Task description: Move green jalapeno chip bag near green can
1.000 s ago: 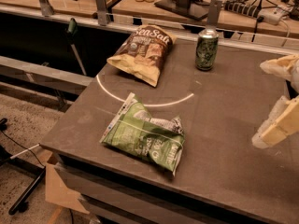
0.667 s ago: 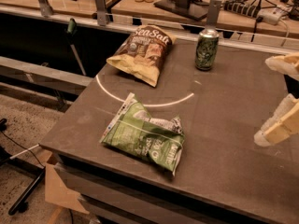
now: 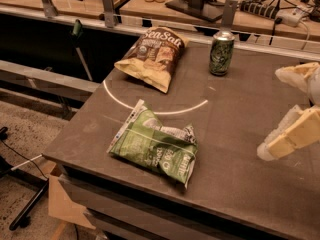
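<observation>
In the camera view, the tool [image 3: 272, 113] reaches in from the right edge above the desk [image 3: 235, 134], its two pale fingers spread wide and holding nothing. The green bag [image 3: 156, 144] lies flat near the front edge, well apart from the can [image 3: 221, 52], which stands upright at the back beside the brown bag [image 3: 153, 57].

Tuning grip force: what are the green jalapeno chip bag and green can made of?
Green jalapeno chip bag: thin glossy film, likely foil or plastic, judging by crinkles and sheen. Green can: probably metal, given its silver top; sides printed. Gripper, open over the right side of the table: pale matte fingers, material unclear.
</observation>
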`<state>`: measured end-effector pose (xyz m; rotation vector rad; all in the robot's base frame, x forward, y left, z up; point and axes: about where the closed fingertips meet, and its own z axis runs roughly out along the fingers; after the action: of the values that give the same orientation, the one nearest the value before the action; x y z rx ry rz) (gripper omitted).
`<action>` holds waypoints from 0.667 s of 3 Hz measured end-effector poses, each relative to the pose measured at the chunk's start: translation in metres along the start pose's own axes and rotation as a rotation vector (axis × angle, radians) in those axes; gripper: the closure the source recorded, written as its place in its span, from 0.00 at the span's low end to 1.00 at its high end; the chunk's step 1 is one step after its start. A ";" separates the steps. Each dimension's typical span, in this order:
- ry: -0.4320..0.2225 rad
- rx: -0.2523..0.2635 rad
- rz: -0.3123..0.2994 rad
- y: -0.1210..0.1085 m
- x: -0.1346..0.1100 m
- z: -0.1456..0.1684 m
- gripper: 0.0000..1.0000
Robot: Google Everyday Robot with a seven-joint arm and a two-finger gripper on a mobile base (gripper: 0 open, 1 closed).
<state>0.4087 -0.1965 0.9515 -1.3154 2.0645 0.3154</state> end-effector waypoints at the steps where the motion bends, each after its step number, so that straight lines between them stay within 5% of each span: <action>1: -0.016 -0.006 0.085 0.020 -0.009 0.023 0.00; 2: -0.049 -0.040 0.104 0.037 -0.019 0.043 0.00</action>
<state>0.3988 -0.1429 0.9262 -1.2139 2.0989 0.4329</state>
